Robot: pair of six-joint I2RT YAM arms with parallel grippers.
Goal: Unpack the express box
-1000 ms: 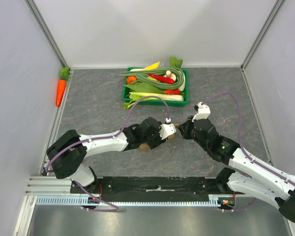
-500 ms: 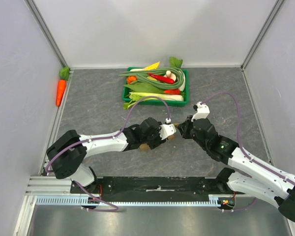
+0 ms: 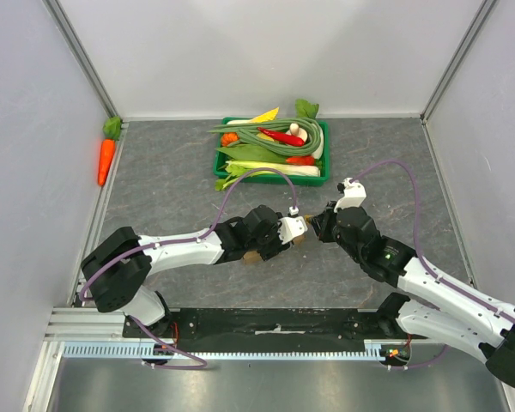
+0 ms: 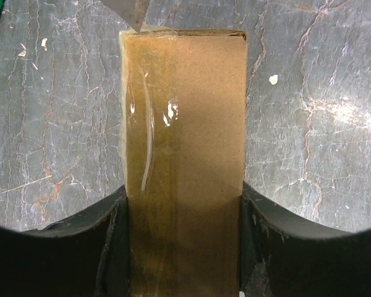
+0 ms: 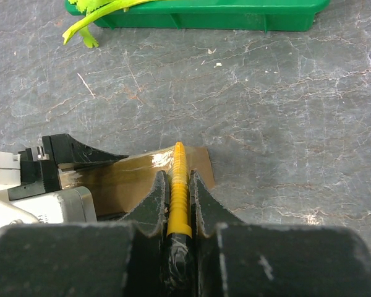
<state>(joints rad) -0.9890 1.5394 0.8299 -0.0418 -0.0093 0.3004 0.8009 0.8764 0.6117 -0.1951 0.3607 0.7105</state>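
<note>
The box (image 4: 184, 124) is tilted up off the table (image 4: 309, 124), clamped across its width between the left gripper (image 4: 182, 207) jaws. The right gripper (image 5: 180, 182), jaws narrow, pinches a yellow cutter (image 5: 179, 162), its tip at the box's far end.

One express box (image 4: 184, 124), one yellow tool (image 5: 179, 185), one green vegetable tray (image 5: 247, 15), one loose carrot (image 3: 106, 160).

White-shelled left arm (image 3: 184, 249) and right arm (image 3: 438, 283) with bulky black joints, thin looping purple cables (image 3: 416, 215), matte black fingers (image 4: 55, 260).
</note>
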